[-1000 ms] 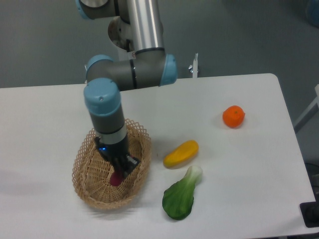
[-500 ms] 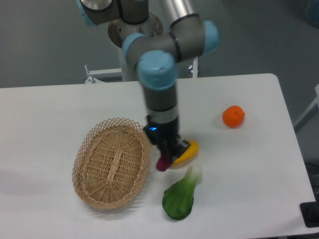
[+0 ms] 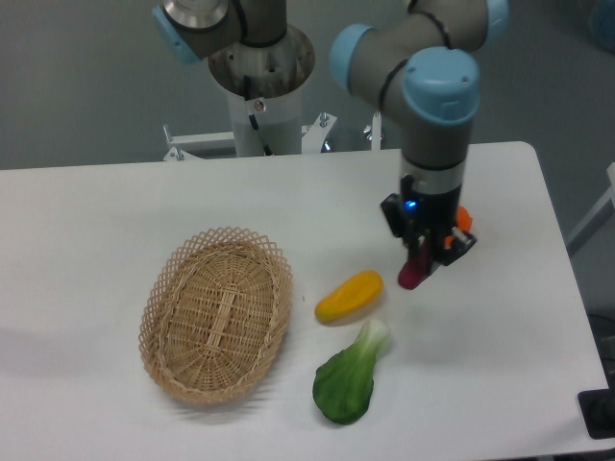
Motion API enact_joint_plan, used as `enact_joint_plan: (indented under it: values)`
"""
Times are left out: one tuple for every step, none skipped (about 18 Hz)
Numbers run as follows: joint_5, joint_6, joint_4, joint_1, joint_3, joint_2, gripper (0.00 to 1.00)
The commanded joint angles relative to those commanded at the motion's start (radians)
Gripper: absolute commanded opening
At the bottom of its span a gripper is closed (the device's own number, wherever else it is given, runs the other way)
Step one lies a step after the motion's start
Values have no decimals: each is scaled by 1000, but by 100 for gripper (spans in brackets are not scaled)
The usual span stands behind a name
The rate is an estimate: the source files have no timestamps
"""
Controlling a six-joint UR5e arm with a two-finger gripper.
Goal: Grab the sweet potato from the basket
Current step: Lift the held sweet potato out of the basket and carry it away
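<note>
My gripper (image 3: 419, 261) is shut on the sweet potato (image 3: 412, 274), a small magenta-red tuber whose lower end sticks out below the fingers. It hangs in the air over the table, to the right of the yellow vegetable and far right of the basket (image 3: 216, 312). The oval wicker basket lies at the left with nothing in it.
A plump yellow vegetable (image 3: 349, 297) lies right of the basket. A green leafy bok choy (image 3: 349, 376) lies below it. A round orange fruit (image 3: 462, 220) is mostly hidden behind the gripper. The table's right edge is near.
The gripper lifted the sweet potato out of the basket and carried it right, past the yellow vegetable, to a spot in front of the orange fruit.
</note>
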Motion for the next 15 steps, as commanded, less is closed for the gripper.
enact_joint_plan:
  values:
    - [0,0,0,2,2,0,14]
    - [0,0,0,3,5,0,14]
    - [0,0,2,8,5,0,14]
    - [0,0,3,9,5,0,14]
    - [0,0,5,9,5,-2,14]
    - [-2,0,5,11,6,-2,14]
    - [-2,0,5,11,8,-2,14]
    - [-2,0,5,11,11,-2,14]
    - [-2,-2,5,11,12,-2,14]
    - [-3,-2,6,11,14,-2,14]
    - [-3,-2,8,11,14,-3,14]
    - [-3,-2,8,12,14,-2,14]
    - [-5,-2,8,17,15,-2,14]
    - [-9,-2,8,17,20,-2,14]
    - [-15,-2,8,17,23,-2,14]
